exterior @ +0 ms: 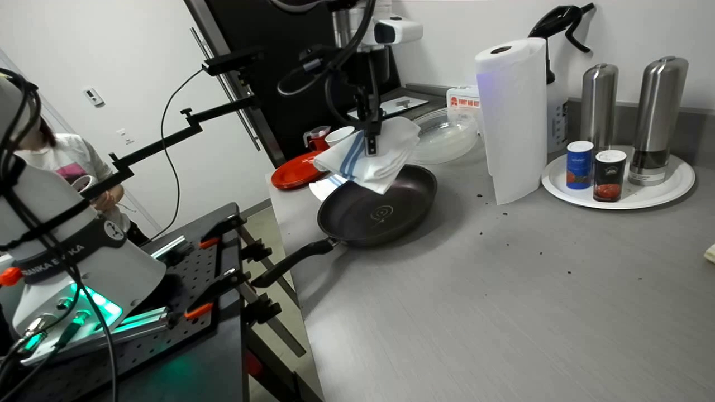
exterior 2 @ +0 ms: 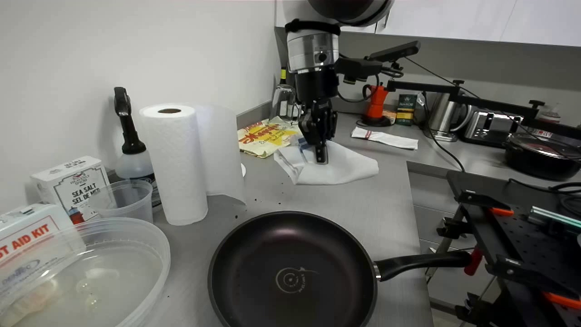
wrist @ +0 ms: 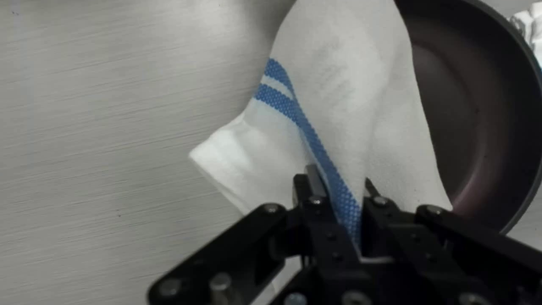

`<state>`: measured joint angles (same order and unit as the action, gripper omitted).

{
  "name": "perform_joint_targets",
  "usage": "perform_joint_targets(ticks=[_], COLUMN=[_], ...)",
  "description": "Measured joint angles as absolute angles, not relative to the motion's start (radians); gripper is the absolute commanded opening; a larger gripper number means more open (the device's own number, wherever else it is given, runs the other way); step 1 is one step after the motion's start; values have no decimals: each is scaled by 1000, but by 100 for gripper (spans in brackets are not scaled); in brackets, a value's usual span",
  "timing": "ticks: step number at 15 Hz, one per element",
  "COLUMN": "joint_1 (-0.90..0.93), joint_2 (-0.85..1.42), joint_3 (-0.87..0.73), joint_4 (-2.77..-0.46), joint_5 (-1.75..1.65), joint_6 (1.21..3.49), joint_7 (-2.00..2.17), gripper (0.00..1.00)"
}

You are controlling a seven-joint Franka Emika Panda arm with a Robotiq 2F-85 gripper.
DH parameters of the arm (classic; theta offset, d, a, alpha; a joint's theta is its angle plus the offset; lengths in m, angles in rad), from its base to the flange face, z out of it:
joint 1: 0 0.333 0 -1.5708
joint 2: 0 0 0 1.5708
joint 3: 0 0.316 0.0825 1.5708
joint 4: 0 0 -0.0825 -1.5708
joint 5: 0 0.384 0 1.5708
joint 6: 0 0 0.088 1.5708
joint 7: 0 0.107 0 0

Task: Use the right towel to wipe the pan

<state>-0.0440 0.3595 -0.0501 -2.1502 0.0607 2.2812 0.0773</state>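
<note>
The right towel, a folded white cloth with blue stripes, hangs from my gripper in both exterior views point(exterior: 391, 146) point(exterior 2: 345, 164) and fills the middle of the wrist view point(wrist: 338, 80). My gripper point(exterior: 371, 146) is shut on the towel, pinching a striped fold between its fingertips point(wrist: 341, 182). The towel is raised above the counter, and its ends droop. The pan point(exterior: 385, 209) is dark grey with a black handle and lies on the counter. In an exterior view point(exterior 2: 290, 272) its inside looks empty and the towel hangs beyond its rim. In the wrist view the towel covers the pan's left edge point(wrist: 487, 106).
Another blue-striped white cloth point(exterior: 327, 187) lies by the pan. A paper-towel roll point(exterior: 514, 117), a white plate with canisters point(exterior: 665, 192) and a red plate point(exterior: 299, 169) stand around it. A clear plastic tub point(exterior 2: 109, 268) and a red-striped cloth point(exterior 2: 390, 140) also lie on the counter.
</note>
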Motion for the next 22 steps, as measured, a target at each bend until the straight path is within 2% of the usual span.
perform_joint_targets(ticks=[5,12,22], joint_1=[12,71,150], joint_2=[307,317,447], joint_3=[-41,-41,-96], joint_4=[-2251,-2346,-2330], joint_5=[-16,-99,-127], joint_6=[2315,2502,2696], joint_7=[111,253,381], gripper=[4,4,4])
